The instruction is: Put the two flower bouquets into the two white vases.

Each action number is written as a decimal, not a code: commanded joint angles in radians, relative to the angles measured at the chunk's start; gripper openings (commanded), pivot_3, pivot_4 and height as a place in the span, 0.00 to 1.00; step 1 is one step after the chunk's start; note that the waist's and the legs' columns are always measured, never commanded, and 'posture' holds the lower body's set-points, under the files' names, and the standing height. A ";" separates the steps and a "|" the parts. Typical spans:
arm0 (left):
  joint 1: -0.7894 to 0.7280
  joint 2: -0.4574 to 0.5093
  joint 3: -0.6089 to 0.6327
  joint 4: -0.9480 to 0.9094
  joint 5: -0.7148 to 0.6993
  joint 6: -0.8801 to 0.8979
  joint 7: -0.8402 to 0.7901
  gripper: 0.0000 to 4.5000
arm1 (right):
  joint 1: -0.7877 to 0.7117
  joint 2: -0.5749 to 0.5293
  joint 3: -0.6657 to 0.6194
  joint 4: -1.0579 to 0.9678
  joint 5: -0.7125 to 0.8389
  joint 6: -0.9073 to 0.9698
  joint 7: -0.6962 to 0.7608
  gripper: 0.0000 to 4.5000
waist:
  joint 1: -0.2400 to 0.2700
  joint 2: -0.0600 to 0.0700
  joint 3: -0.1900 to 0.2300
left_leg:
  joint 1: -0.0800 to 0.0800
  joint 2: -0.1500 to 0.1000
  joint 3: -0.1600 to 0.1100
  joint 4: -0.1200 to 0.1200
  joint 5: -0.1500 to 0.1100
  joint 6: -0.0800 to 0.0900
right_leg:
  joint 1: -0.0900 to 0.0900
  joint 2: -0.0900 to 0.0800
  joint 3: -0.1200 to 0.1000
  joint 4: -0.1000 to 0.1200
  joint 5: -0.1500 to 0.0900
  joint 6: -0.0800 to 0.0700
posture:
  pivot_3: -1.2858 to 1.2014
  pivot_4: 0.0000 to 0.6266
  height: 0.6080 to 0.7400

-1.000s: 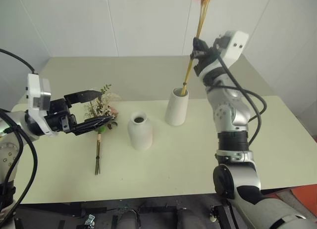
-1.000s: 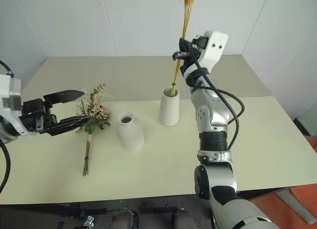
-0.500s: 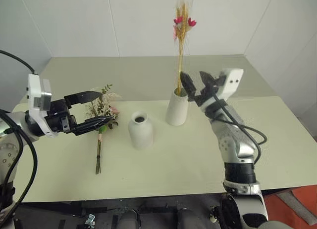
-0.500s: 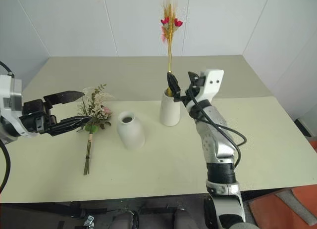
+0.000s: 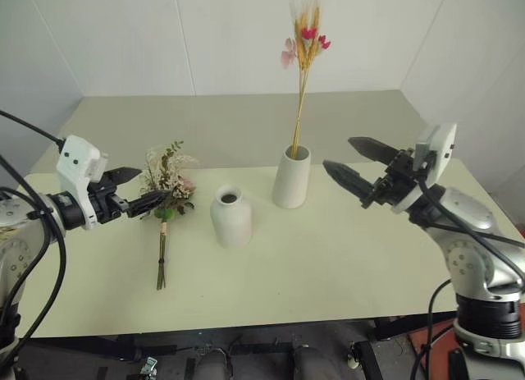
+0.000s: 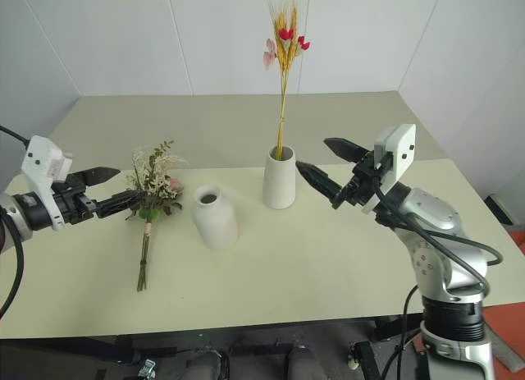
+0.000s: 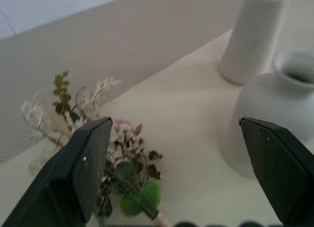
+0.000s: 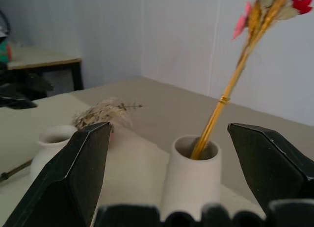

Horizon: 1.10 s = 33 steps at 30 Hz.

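Each arm of the humanoid ends in a pair of long, tapering black fingers [image 5: 351,179] fixed to a black wrist block topped by a white, round-cornered camera housing [image 5: 435,150]. The right arm's [image 5: 464,240] joints are rounded silver-grey shells with dark seams. Loose black cables [image 5: 39,249] loop along both arms.

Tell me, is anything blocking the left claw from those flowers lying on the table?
Nothing visible. The open left gripper sits right beside the bushy bouquet, with only bare table around; the empty short vase stands apart on the far side.
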 commanded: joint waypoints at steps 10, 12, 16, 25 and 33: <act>-0.200 0.001 -0.211 0.026 0.057 0.366 0.168 1.00 | -0.058 -0.096 0.000 0.001 0.053 -0.003 0.208 0.99 | 0.004 0.000 0.000 | 0.000 -0.001 0.000 0.000 0.000 0.000 | 0.000 0.000 0.000 0.000 0.000 0.000 | 0.52 0.24 1.00; -0.242 -0.019 -0.275 0.068 0.097 0.415 0.204 1.00 | -0.060 -0.102 0.001 0.005 0.050 -0.005 0.223 0.99 | 0.005 -0.001 0.000 | 0.000 -0.001 0.000 0.000 0.000 0.000 | 0.000 0.000 0.000 0.000 0.000 0.000 | 0.52 0.24 1.00; -0.267 -0.076 -0.322 0.129 0.140 0.455 0.236 1.00 | -0.058 -0.124 0.005 0.003 0.049 -0.007 0.266 0.99 | 0.005 -0.001 0.000 | 0.000 -0.001 0.000 0.001 0.000 0.000 | 0.000 0.000 0.000 0.000 0.000 0.000 | 0.52 0.24 1.00; -0.285 -0.137 -0.373 0.214 0.202 0.437 0.220 0.52 | -0.040 -0.188 0.003 0.019 0.041 -0.022 0.383 1.00 | 0.007 -0.001 0.001 | -0.001 -0.002 0.000 0.002 0.000 0.000 | 0.000 0.000 0.000 0.000 0.002 -0.003 | 0.52 0.24 1.00; -0.275 -0.132 -0.343 0.225 0.238 0.417 0.219 0.03 | -0.032 -0.203 0.003 0.025 0.034 -0.028 0.419 1.00 | 0.008 -0.001 0.001 | -0.001 -0.002 -0.001 0.002 0.000 0.000 | 0.000 0.000 0.000 0.000 0.002 -0.003 | 0.52 0.24 1.00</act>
